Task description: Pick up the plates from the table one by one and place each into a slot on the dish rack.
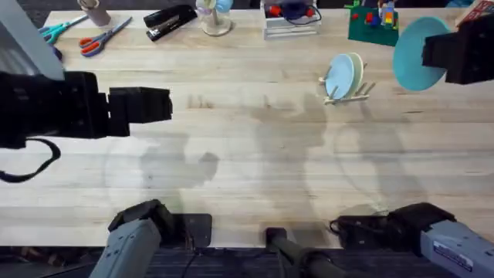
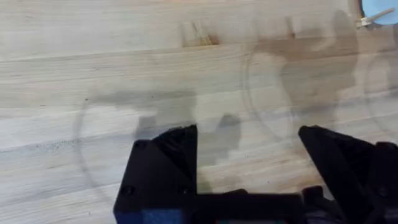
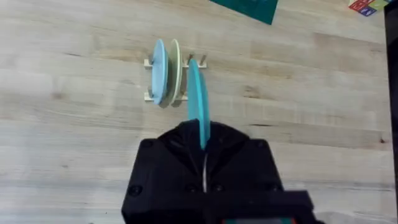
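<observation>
My right gripper (image 1: 441, 54) is shut on the rim of the turquoise plate (image 1: 415, 52), held in the air to the right of the dish rack (image 1: 349, 94). In the right wrist view the turquoise plate (image 3: 198, 102) stands edge-on between my fingers, close beside the dish rack (image 3: 149, 96). The rack holds a paler blue plate (image 3: 158, 71) and the cream plate (image 3: 175, 67), both upright in slots. My left gripper (image 1: 158, 104) hovers open over bare table (image 1: 247, 154) at the left. Its fingers (image 2: 168, 162) are spread wide with nothing between them.
Along the far edge lie scissors (image 1: 100, 35), a black stapler (image 1: 170, 22), a small white stand with pastel-coloured items on it, a clear organiser (image 1: 289, 22) and a green board with toy bricks (image 1: 374, 25). The rack's edge (image 2: 373, 18) shows far off in the left wrist view.
</observation>
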